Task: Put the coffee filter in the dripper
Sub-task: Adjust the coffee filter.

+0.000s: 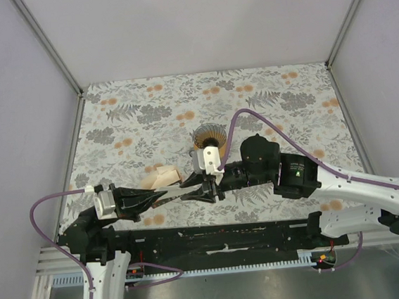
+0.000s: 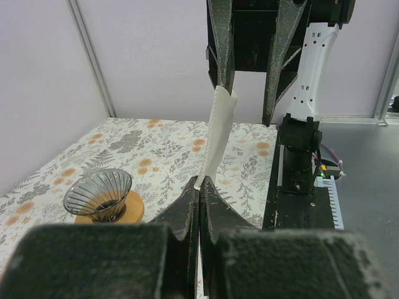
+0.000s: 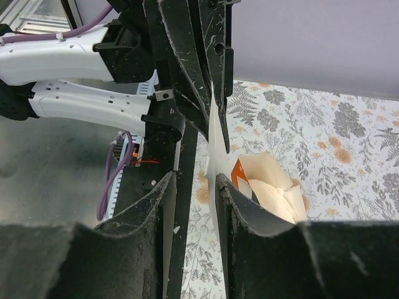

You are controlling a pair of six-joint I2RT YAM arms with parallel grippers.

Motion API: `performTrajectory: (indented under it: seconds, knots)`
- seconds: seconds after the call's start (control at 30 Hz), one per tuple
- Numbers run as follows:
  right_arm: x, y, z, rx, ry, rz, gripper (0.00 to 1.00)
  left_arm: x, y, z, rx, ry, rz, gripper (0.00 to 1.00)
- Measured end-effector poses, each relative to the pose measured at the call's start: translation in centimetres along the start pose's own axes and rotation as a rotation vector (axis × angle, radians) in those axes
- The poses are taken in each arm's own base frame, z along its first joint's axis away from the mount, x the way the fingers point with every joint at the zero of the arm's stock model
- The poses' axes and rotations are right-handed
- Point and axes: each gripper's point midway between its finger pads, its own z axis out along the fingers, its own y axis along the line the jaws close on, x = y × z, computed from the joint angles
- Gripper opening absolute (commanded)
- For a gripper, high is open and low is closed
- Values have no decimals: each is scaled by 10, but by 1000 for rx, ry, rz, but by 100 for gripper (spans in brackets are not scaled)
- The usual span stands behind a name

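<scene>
Coffee filter (image 2: 217, 134), one flat white piece, is held up off the worktop (image 1: 280, 106) near its front edge. My left fingers (image 2: 184, 212) are clamped on one end. My right fingers (image 3: 159, 212) stand partly apart around the other end, not pinching. The left wrist view shows the single dripper (image 2: 98, 192) on its tan ring (image 2: 129, 213); the right wrist view instead shows one carton (image 3: 239, 173). Floral cloth covers the worktop, and the walls are pale.

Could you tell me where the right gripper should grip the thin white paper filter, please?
The free edge of the thin white paper filter, opposite the shut left gripper's pinch, approached from the right. It sits flat, edge-on between the right gripper's open fingers, so closing across its faces should catch it.
</scene>
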Motion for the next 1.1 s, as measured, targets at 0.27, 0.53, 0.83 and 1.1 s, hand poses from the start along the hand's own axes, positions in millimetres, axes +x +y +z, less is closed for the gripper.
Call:
performTrajectory:
  seconds: [0.27, 0.53, 0.83, 1.1]
  knots:
    - [-11, 0, -16, 31, -21, -13, 40, 0, 0, 0, 0, 0, 0, 2]
    - [-6, 2, -10, 11, -10, -9, 40, 0, 0, 0, 2, 1, 1, 2]
    - [1, 6, -3, -24, 4, -1, 41, 0, 0, 0, 2, 2, 1, 2]
    - [1, 7, -3, -29, 5, 1, 38, 0, 0, 0, 3, 2, 1, 2]
